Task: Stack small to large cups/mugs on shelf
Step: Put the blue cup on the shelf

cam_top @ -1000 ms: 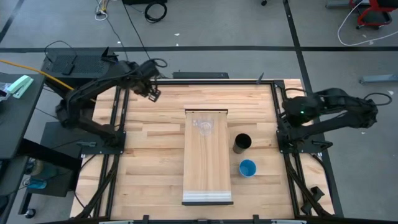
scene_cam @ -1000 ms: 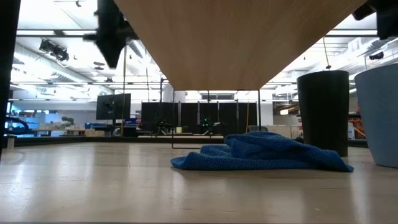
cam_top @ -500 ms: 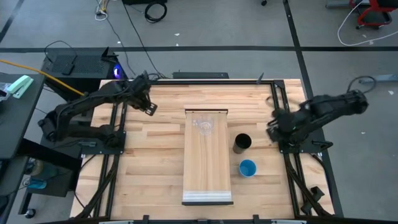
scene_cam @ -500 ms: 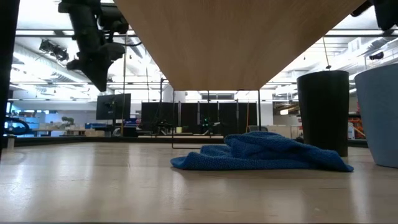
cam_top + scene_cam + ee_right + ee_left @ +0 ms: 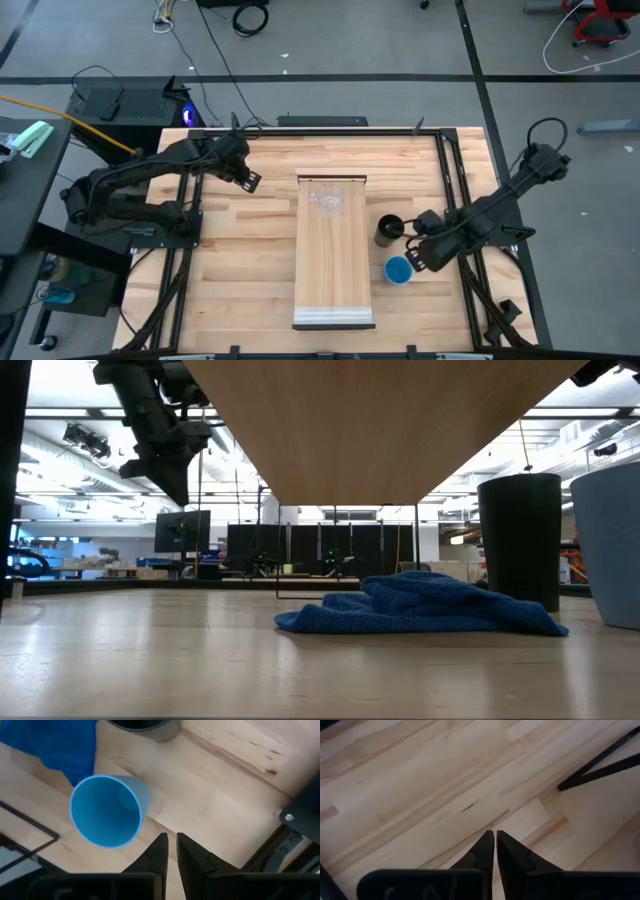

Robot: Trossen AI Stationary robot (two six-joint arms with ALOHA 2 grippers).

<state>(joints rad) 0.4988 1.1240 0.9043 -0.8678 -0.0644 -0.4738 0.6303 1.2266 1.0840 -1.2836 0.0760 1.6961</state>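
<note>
The shelf (image 5: 335, 255) is a long light-wood board raised above the table; the low view shows its underside (image 5: 380, 420). The clear cup (image 5: 328, 201) stands upright on its far end. The black cup (image 5: 388, 230) and the blue cup (image 5: 398, 270) stand upright on the table right of the shelf. My right gripper (image 5: 418, 252) hovers slightly open just right of the blue cup (image 5: 106, 811), fingertips (image 5: 171, 840) above bare wood. My left gripper (image 5: 250, 180) hangs shut over the table's far-left part, seen also in the left wrist view (image 5: 494, 840).
A crumpled blue cloth (image 5: 420, 605) lies on the table under the shelf, beside the black cup (image 5: 520, 540); the right wrist view shows it too (image 5: 55, 745). Black frame rails (image 5: 450, 190) border the table's left and right sides. Bare wood (image 5: 240, 270) lies left of the shelf.
My right arm has swung from the table's right edge toward the near side and the left, bringing its gripper beside the blue cup. My left gripper has moved a little toward the near edge and come lower. The cups have stayed put.
</note>
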